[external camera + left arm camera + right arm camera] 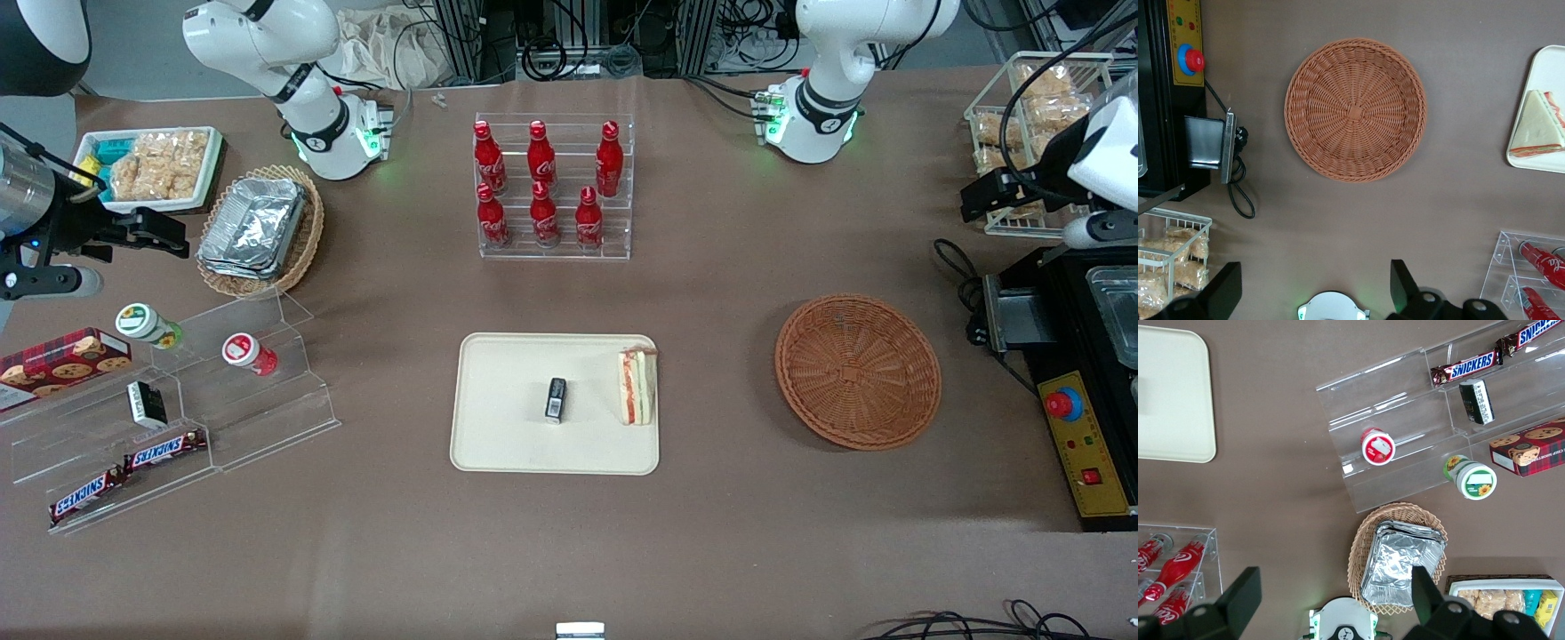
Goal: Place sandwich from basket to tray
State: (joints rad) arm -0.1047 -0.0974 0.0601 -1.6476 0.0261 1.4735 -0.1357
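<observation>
your sandwich lies on the tray beside a small black packet, the basket near the tray holds nothing, and your gripper hangs above the table with fingers apart.

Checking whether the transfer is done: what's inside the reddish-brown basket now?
Nothing: the basket shows only bare weave. The sandwich lies on the tray, beside a small black packet. The hand hangs open, above the table, away from both.
</observation>
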